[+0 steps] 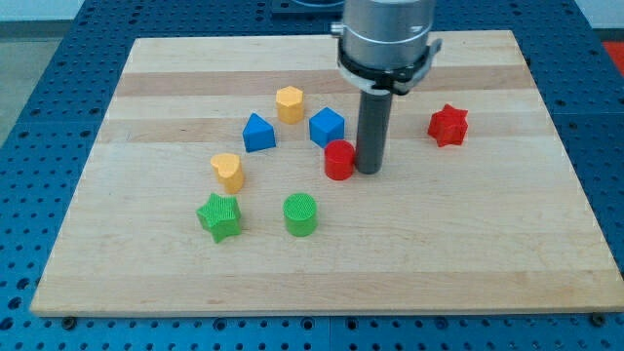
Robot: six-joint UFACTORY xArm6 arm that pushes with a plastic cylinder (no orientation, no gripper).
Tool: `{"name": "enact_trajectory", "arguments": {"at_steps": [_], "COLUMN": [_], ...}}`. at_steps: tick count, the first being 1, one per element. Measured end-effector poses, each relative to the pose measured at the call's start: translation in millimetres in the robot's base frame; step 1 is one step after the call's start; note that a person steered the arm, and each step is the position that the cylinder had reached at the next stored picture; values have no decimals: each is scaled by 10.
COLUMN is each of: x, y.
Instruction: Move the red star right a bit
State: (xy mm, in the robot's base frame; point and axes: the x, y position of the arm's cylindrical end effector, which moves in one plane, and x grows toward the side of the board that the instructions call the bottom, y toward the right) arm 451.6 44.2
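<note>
The red star (448,125) lies on the wooden board (322,263) at the view's right, upper part. My tip (370,170) is down on the board to the view's left of the star, well apart from it. The tip stands right beside a red cylinder (339,160), on that cylinder's right side, touching or nearly touching it. A blue cube (327,127) sits just above and to the left of the tip.
A blue triangular block (257,133) and a yellow hexagon (290,103) lie at upper centre-left. A yellow heart-like block (227,171), a green star (219,216) and a green cylinder (300,214) lie at lower left. The board's right edge (575,185) is beyond the red star.
</note>
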Motion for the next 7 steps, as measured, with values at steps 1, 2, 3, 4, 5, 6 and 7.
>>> {"name": "enact_trajectory", "arguments": {"at_steps": [1, 2, 3, 4, 5, 6, 7], "x": [-164, -171, -185, -185, -276, -333, -355], "y": [4, 187, 466, 526, 600, 602, 654]}}
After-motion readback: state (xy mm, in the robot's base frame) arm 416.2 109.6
